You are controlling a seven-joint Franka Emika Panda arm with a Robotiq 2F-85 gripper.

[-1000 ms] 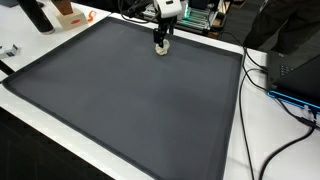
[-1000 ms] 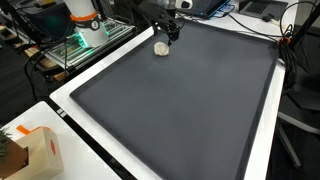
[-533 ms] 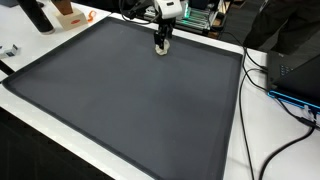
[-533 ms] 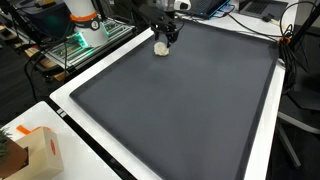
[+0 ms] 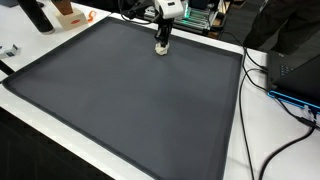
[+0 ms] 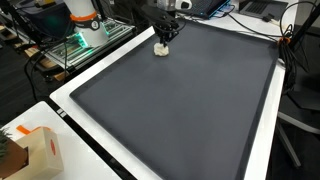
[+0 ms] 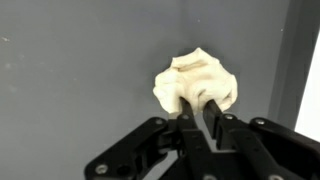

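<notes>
Exterior view, hand: the hand point(image 5: 163, 44) points straight down at the far edge of the dark mat point(image 5: 120, 100), its tips at a cream lump
Exterior view, lump: a small cream lump point(image 5: 162, 50) lies on the mat right at the fingertips, near the mat's far rim
Exterior view, surroundings: the mat covers most of the white tabletop point(image 5: 240, 120); black cables point(image 5: 285, 150) trail over the bare strip on one side, and a tan box point(image 5: 68, 14) stands at a far corner, well apart from the hand
Exterior view, hand: from the opposite side the hand point(image 6: 166, 38) stands upright over the cream lump point(image 6: 161, 48), which shows pale just beside and below the tips
Exterior view, surroundings: the tabletop point(image 6: 70, 88) shows as a white band around the mat point(image 6: 180, 100); a cardboard box point(image 6: 35, 150) sits at the near corner, well away from the lump
Wrist view, hand: the hand point(image 7: 202, 108) has its two fingers point(image 7: 188, 118) drawn nearly together, pinching the nearer edge of the lump between them
Wrist view, lump: the cream lump point(image 7: 195, 78) is knobbly and uneven, resting on the grey mat point(image 7: 80, 70); most of it sticks out beyond the fingertips
Wrist view, edge: a bright strip of tabletop point(image 7: 308, 60) runs along one side, near the lump
</notes>
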